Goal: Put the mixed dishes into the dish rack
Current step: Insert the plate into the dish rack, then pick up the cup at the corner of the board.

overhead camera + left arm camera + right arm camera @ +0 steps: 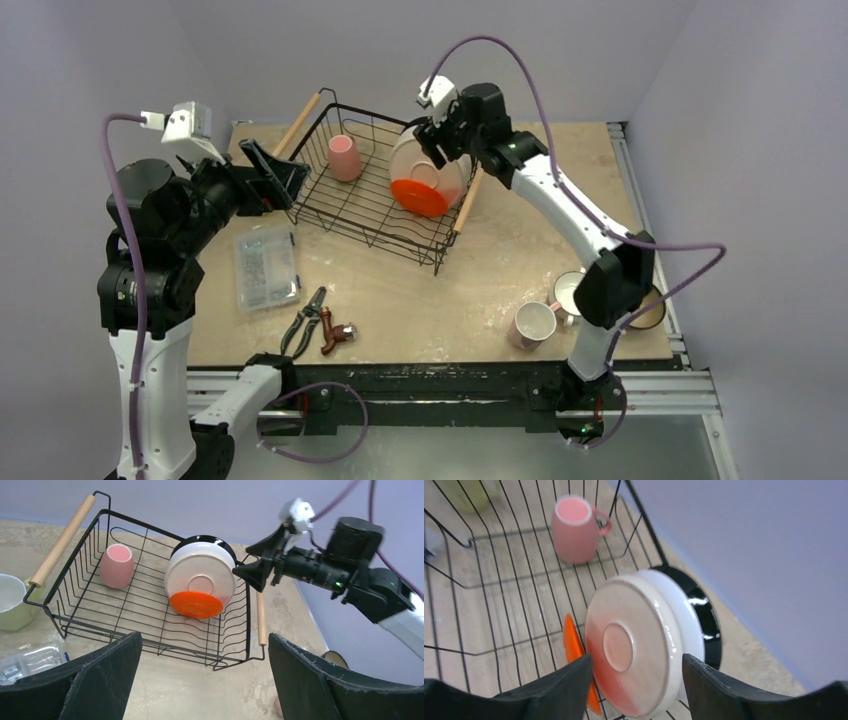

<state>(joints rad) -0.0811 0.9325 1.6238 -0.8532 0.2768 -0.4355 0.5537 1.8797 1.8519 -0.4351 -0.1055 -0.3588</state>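
Since plates pack best on edge, the large cream plate with the tan rim (200, 575) stands upright at the right end of the big black wire dish rack with two pale wooden rod handles (372, 212), its underside showing. A glossy red plate (196, 604) leans against its lower front, and a shiny black dish (710, 622) stands just behind it. A pink ceramic mug (345, 157) sits upside down in the rack's far left corner, well apart from the plates, which leaves the middle free for more.

From where I stand, the right gripper (636, 660) hangs at the cream plate's rim with its fingers parted, one on each side of the edge. I'd say they are not clamping it, though I cannot tell whether a pad grazes the rim. The plate looks to be carried by the rack.

The left gripper (204, 637) waits just off the rack's near left side, its fingers spread wide with nothing between them.

Out on the table, a pink mug with a white inside (535, 322) and a white mug (568, 290) sit near the right arm. A yellow-green mug (11, 602) sits beside the rack's left handle. These, I reckon, are yet to go in.
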